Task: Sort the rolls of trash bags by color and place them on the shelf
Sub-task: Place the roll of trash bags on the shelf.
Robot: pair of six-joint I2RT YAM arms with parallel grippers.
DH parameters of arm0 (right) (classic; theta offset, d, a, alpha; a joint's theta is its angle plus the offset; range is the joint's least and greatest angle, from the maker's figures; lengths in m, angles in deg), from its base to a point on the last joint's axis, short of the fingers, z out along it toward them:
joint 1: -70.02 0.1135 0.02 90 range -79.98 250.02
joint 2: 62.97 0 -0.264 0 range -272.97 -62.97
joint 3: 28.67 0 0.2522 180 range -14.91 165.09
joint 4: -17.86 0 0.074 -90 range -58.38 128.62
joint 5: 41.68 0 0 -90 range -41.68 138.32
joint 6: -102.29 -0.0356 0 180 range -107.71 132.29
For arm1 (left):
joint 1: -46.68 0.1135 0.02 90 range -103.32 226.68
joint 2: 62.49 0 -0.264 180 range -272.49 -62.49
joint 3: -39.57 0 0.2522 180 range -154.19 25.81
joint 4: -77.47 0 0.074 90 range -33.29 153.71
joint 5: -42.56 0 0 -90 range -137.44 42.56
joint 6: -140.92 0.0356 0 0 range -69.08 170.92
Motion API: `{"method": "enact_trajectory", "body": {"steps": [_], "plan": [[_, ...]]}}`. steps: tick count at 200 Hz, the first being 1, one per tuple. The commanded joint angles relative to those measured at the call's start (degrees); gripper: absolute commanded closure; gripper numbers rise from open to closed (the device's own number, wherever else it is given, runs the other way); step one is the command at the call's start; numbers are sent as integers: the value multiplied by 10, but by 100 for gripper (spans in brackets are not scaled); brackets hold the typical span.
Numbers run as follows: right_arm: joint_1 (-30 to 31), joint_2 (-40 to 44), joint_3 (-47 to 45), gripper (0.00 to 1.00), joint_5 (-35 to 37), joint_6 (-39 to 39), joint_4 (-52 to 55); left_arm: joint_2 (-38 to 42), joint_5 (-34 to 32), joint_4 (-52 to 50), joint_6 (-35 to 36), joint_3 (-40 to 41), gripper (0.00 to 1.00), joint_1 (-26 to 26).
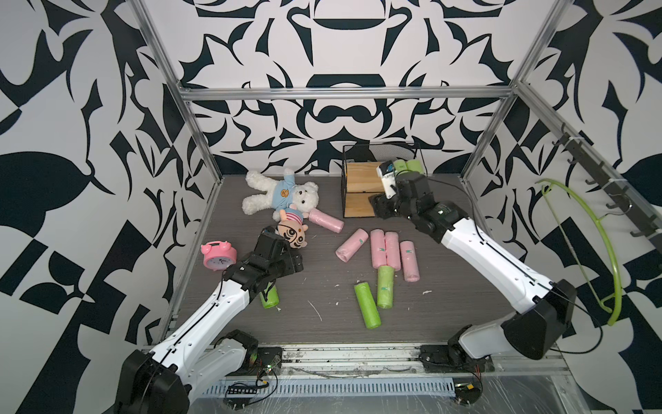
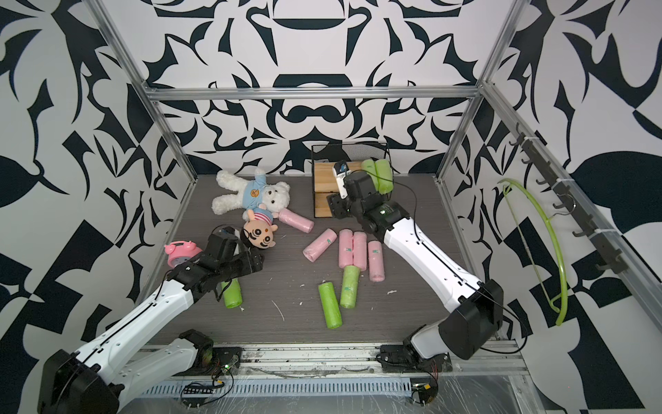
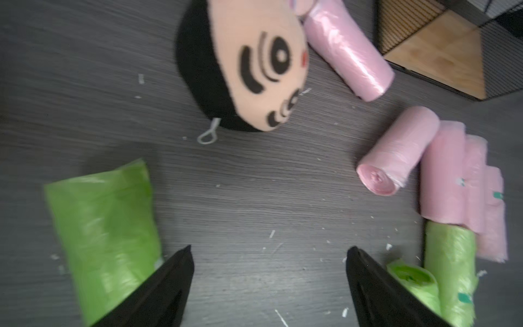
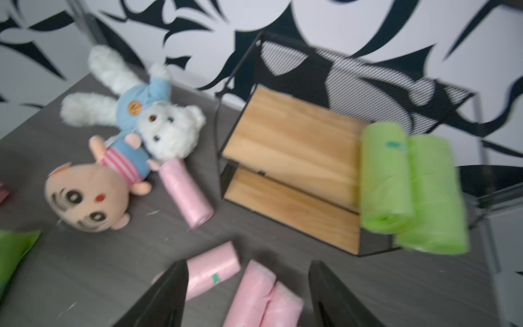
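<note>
The rolls of trash bags (image 1: 392, 251) are only partly sorted: two lime green rolls (image 4: 385, 175) lie side by side on the upper board of the shelf (image 4: 291, 136), at its right end, while its lower board is bare. The other eight are on the table (image 1: 315, 272). Your right gripper (image 4: 249, 264) hangs in front of the shelf with its jaws spread and nothing between them. The three pink rolls (image 1: 378, 249) that lie touching side by side sit just below it, on the robot's side of the shelf. Their long axes run front to back, so I judge you'd span one across its width with little wrist turn. A fourth, slanted pink roll (image 1: 352, 244) lies just beside that trio, and a fifth pink roll (image 1: 326, 221) touches the cartoon doll (image 1: 293, 236) farther left. Your left gripper (image 3: 268, 250) is likewise spread and empty, low over bare table. One green roll (image 3: 104, 226) lies just beside one finger, partly under that arm, and two more green rolls (image 1: 367, 304) lie out toward the middle; one of them butts against the pink trio. The right arm is plainly nearer the pink ones and the shelf. The tabletop is dark wood grain, flecked with white scraps; a teddy bear (image 1: 283, 195), a pink alarm clock (image 1: 217, 255) and patterned walls close it in.
</note>
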Motion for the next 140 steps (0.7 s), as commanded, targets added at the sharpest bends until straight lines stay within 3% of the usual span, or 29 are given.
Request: {"method": "enact_trajectory", "body": {"steps": [1, 39, 82, 105, 133, 140], "plan": [[29, 23, -54, 25, -59, -41, -38, 0, -17, -42, 7, 14, 10, 54], [64, 31, -152, 24, -144, -83, -133, -59, -7, -31, 8, 7, 10, 130], [68, 6, -172, 24, -176, -80, -150, -148, -44, -15, 9, -11, 8, 145], [67, 1, -177, 24, -188, -79, -155, -198, -24, 3, 9, -19, 9, 153], [67, 10, -191, 24, -190, -80, -160, -229, -9, 15, 8, -21, 14, 160], [68, 12, -194, 24, -188, -80, -161, -235, -3, 22, 7, -20, 20, 162]]}}
